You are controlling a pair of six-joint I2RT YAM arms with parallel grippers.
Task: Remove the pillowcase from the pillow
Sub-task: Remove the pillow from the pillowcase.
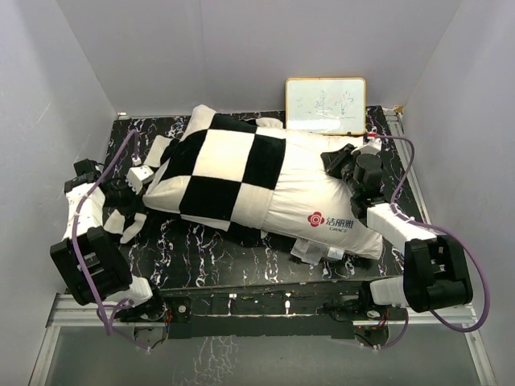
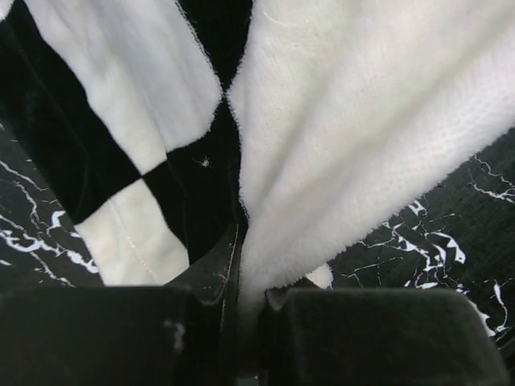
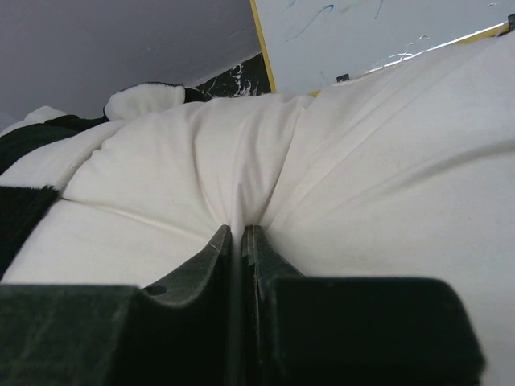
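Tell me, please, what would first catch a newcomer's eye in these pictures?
The plush black-and-cream checkerboard pillowcase grabs attention, covering the left half of the plump white pillow lying across the dark marbled table. The left fingers pinch the pillowcase's end; the right fingers pinch the pillow's bare fabric.

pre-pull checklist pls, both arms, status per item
1. left gripper shut on pillowcase: ok, plush fabric is pinched between the jaws.
2. right gripper shut on pillow: ok, white fabric puckers into the closed jaws.
3. Grips at opposite ends: ok, left at the case's left end, right on the bare right part.
4. Left pinch holds case only, no pillow in it: ok.
5. Case off the pillow: not ok, it covers the left part; only the end with the red logo is bare.
6. whiteboard clear of the right arm: cannot tell, it stands close behind.
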